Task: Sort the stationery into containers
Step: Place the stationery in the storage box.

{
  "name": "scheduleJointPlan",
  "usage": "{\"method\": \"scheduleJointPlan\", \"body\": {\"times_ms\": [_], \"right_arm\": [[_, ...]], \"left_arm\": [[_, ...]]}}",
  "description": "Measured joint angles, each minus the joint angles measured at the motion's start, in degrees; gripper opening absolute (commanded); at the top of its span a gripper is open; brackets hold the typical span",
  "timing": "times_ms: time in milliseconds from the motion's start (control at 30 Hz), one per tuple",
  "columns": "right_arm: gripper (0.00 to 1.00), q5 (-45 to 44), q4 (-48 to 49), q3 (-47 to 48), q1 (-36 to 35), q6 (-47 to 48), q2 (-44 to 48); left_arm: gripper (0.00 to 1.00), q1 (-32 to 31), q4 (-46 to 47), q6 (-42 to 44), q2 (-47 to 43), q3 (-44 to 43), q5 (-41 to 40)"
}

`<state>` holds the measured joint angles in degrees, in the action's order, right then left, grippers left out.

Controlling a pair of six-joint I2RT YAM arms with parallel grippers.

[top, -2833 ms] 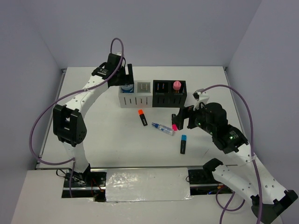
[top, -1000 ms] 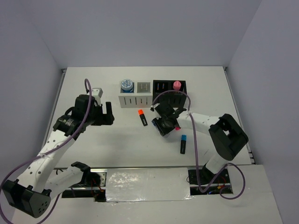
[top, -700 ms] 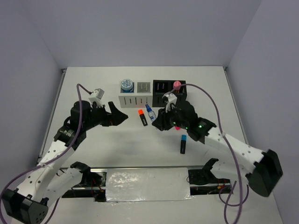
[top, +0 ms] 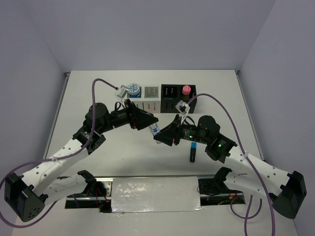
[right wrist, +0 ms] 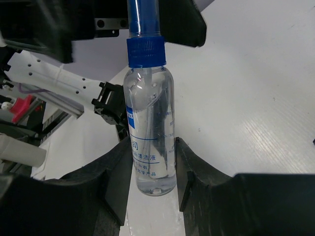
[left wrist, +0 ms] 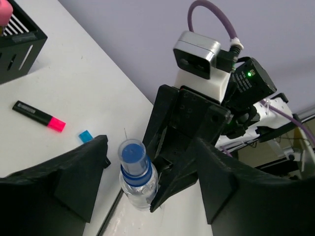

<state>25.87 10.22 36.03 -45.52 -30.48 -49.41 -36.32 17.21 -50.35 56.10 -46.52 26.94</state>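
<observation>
Where the two arms meet at mid-table, just in front of the white organiser (top: 142, 104), both grippers are found around one item. The left gripper (top: 143, 120) is spread wide. In the left wrist view its fingers (left wrist: 74, 182) are seen either side of the clear blue-capped tube (left wrist: 134, 169), with a gap on each side and nothing gripped. A round blue-white patterned disc (top: 133, 89) is seated in the white organiser's left compartment. The content of its right compartment cannot be made out (grey and squarish from above). The tube's cap end is pointed toward the left gripper. The right gripper (top: 166, 136) is clamped on the tube's lower body, which is pinched between the pads (right wrist: 113, 167). The black organiser (top: 178, 104) is set beside the white one, and the pink capped cylinder (top: 186, 90) is stood in its right compartment. A blue-capped highlighter (top: 193, 151) is laid flat on the table (top: 221, 88), not covered by the right arm in the top view. A pink-capped highlighter (left wrist: 38, 114) is seen flat on the table from the left wrist camera only.
</observation>
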Motion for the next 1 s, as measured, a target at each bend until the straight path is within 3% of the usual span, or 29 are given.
{"method": "scheduleJointPlan", "body": {"times_ms": [67, 133, 233, 400, 433, 467, 500, 567, 833, 1000], "right_arm": [[0.0, 0.11, 0.0, 0.0, -0.11, 0.13, 0.0], [0.0, 0.11, 0.0, 0.0, -0.11, 0.2, 0.0], [0.0, 0.11, -0.02, 0.0, -0.11, 0.35, 0.0], [0.02, -0.11, -0.35, 0.09, -0.15, 0.92, -0.26], [0.02, -0.17, -0.37, 0.09, -0.22, 0.98, -0.33], [0.4, -0.31, -0.39, 0.09, -0.22, 1.2, -0.44], [0.66, -0.5, -0.39, 0.11, -0.22, 1.44, -0.59], [0.99, -1.75, -0.92, 0.33, -0.2, 1.84, -0.81], [1.0, -11.8, -8.24, 0.37, 4.98, 3.1, 1.38], [1.0, -23.37, -17.84, 0.37, 8.11, 3.15, 9.97]], "left_arm": [[0.64, 0.02, -0.28, 0.59, 0.48, 0.0, -0.17], [0.61, 0.0, -0.61, 0.87, 0.98, -0.04, -0.2], [0.42, 0.0, -1.05, 0.92, 1.75, -0.26, -0.09], [0.0, 0.0, -1.46, 2.03, 2.58, -0.72, 0.26], [0.0, 0.0, -1.51, 2.21, 2.69, -0.79, 0.33], [0.0, 0.0, -1.95, 2.47, 2.84, -1.03, 0.31], [0.0, 0.0, -2.69, 2.95, 3.02, -1.49, 0.07], [0.0, 0.0, -5.18, 4.85, 3.43, -2.93, -1.6], [0.0, -0.22, -18.71, 14.75, 11.45, -18.67, -17.27], [0.0, -0.2, -20.72, 21.51, 19.02, -28.5, -31.52]]}}
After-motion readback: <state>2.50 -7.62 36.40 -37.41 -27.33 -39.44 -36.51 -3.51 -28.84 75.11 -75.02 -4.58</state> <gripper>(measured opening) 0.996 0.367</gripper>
